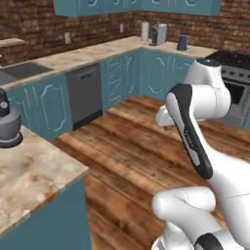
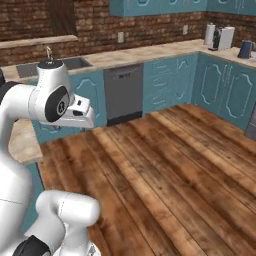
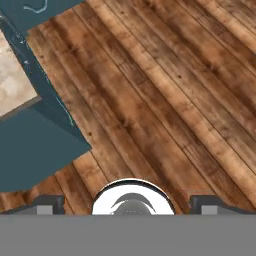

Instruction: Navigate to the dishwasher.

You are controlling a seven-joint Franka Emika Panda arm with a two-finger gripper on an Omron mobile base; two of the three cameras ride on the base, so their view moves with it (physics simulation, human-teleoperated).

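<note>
One dark grey flat-fronted dishwasher panel [image 1: 84,95] with a narrow control strip along its top edge, set upright into the run of teal cabinets under the beige stone counter [image 1: 73,57]; it sits in the upper left of the left base view and upper centre of the right base view [image 2: 123,93]. Relation that governs the coming drive: the appliance lies ahead of the base and somewhat to one side across open plank floor [image 2: 165,160], well apart from the robot, its front turned partly toward the cameras. One two-finger gripper [image 3: 128,205], folded in close to the body and pointing down at the wooden boards; two dark fingertips [image 3: 47,205] stand far apart at the bottom of the hand view, so the jaws read as released and carrying nothing. Adjacent items: steel sink basin [image 2: 35,68] in the counter beside the dishwasher; teal drawer stack [image 2: 164,82] on its other side; white kettle-like canister and coffee machine [image 1: 158,34] in the far corner of the counter; steel stove with black cooktop [image 1: 234,63] at upper right of the left base view. Possible obstruction, judged: the stone-topped teal island [image 1: 29,176] at lower left, bearing a grey stand mixer [image 1: 9,126], sits near the base and would need clearance in turning; otherwise the floor path looks open.
</note>
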